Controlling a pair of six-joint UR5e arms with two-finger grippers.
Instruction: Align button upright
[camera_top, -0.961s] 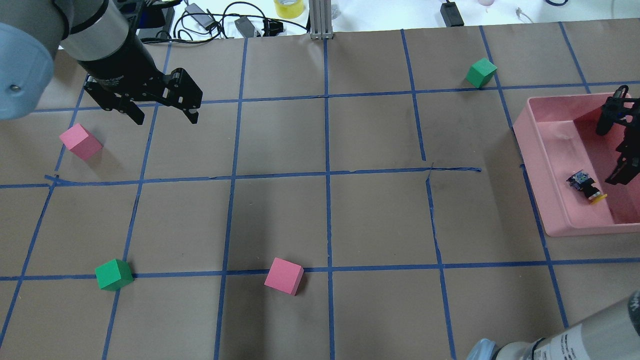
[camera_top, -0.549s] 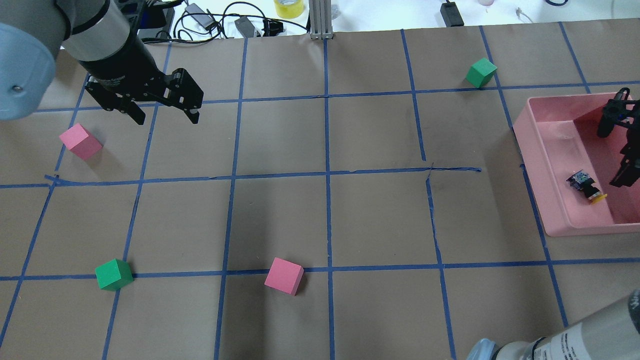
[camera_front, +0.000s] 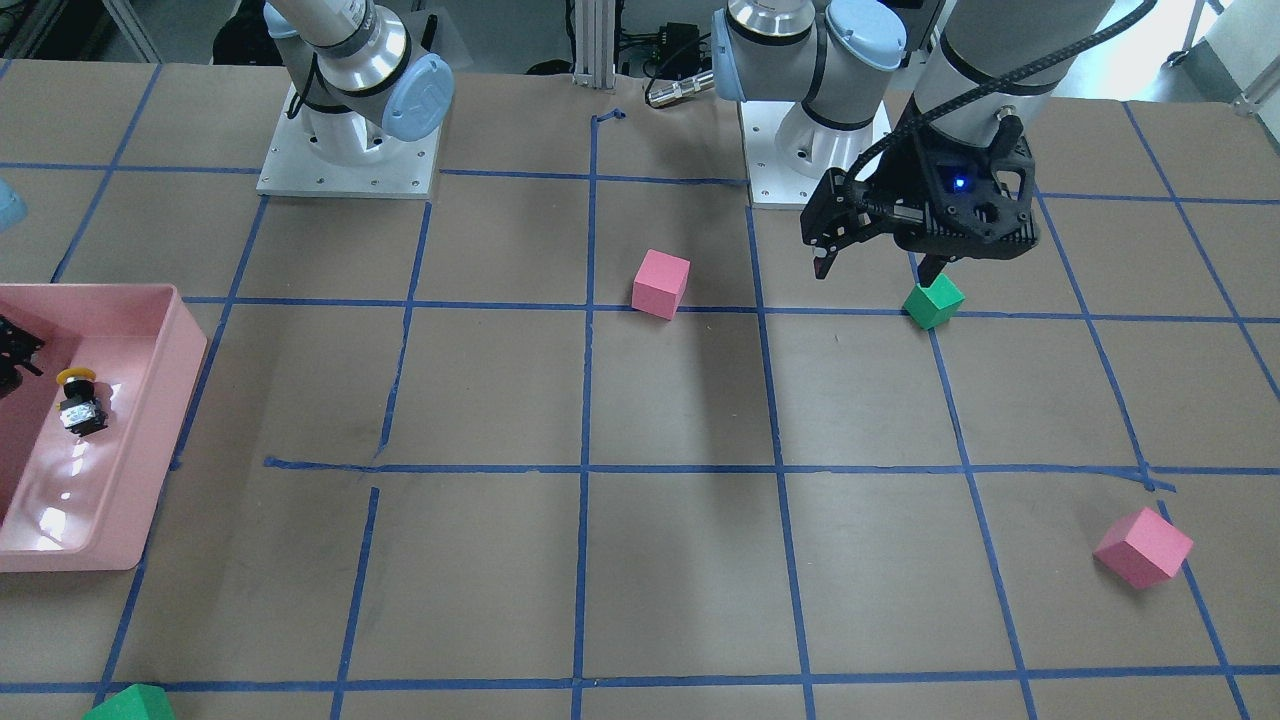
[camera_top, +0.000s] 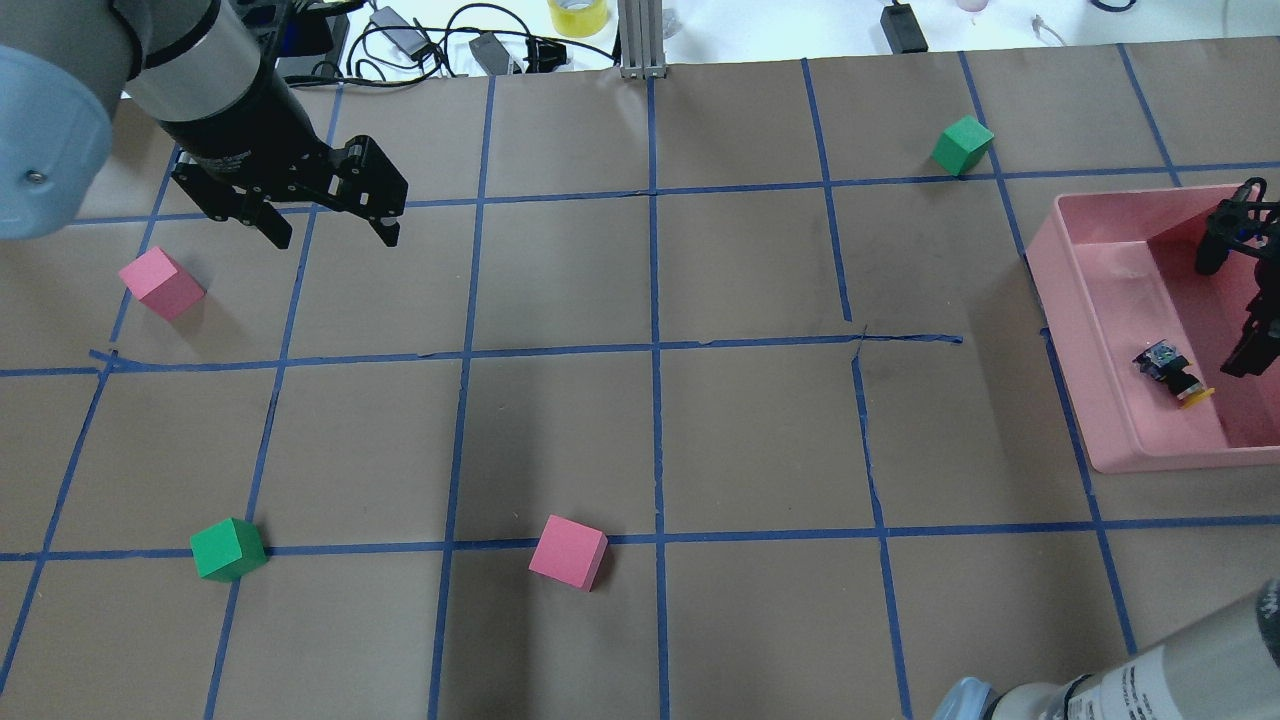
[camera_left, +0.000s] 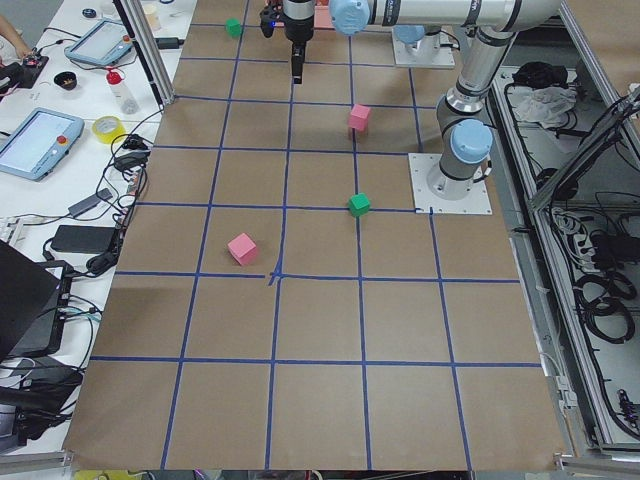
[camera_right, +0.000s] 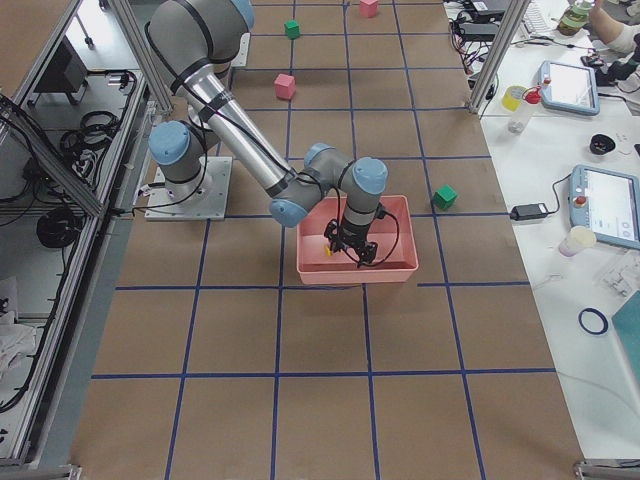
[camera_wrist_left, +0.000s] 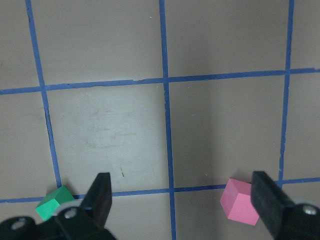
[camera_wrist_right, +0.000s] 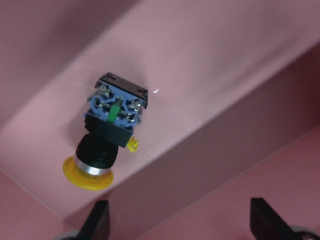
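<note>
**Button not upright, no grasp yet**

We see the button (camera_wrist_right: 107, 132) lying on its side on the floor of the pink tray (camera_top: 1060, 290). It sits below the right gripper (camera_wrist_right: 181, 222), offset toward the finger on the wrist view's left, yellow cap nearest that finger. The gripper's 2 fingers are spread wide, holding nothing and not touching the button.

The left gripper (camera_wrist_left: 182, 187) is also spread and empty, well apart from the tray, with a green cube (camera_wrist_left: 54, 202) and a pink cube (camera_wrist_left: 240, 200) on the table far below its fingertips.

We judge 0 steps done. Left to do: pinch, lift, rotate, set base down with cap up.
</note>
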